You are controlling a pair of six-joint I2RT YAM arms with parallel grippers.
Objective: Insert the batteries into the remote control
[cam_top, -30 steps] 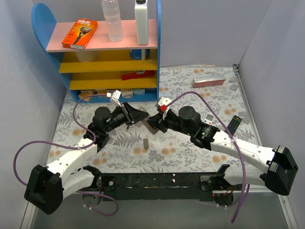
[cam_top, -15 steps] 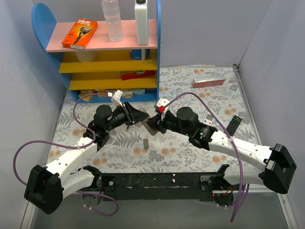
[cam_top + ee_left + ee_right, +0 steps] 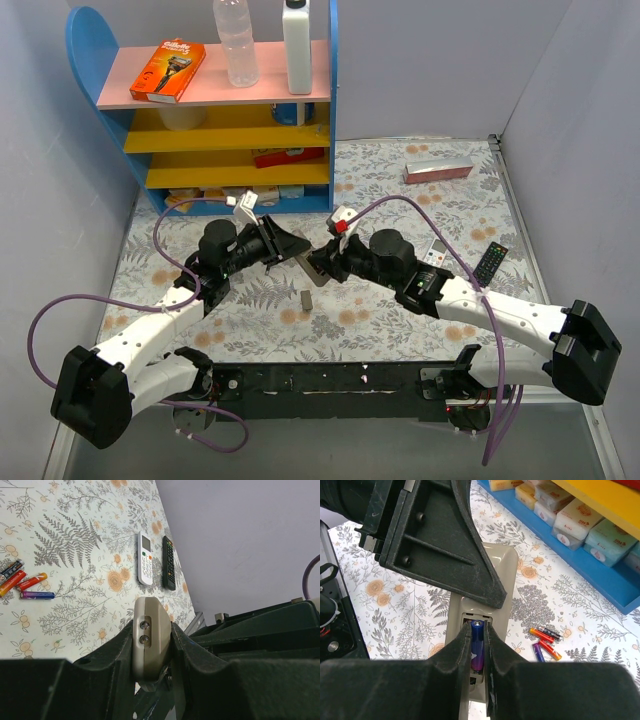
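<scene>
My left gripper (image 3: 152,630) is shut on one end of the beige-white squared-off remote control (image 3: 150,645) and holds it above the table. In the right wrist view the remote (image 3: 506,580) shows its back, with the battery compartment open. My right gripper (image 3: 477,630) is shut on a blue-purple battery (image 3: 478,645) that lies lengthwise inside that compartment. Several loose red and blue-purple batteries (image 3: 545,642) lie on the floral cloth beside it; they also show in the left wrist view (image 3: 22,582). From above, both grippers meet at the remote (image 3: 318,268).
A small grey flat piece (image 3: 306,299) lies in front of the grippers. A slimmer white remote (image 3: 432,252) and a black remote (image 3: 492,262) lie at the right. A pink box (image 3: 438,171) sits at the back. The blue-and-yellow shelf (image 3: 230,100) stands at the back left.
My right arm has crept slightly down. The left arm and the remote have hardly moved.
</scene>
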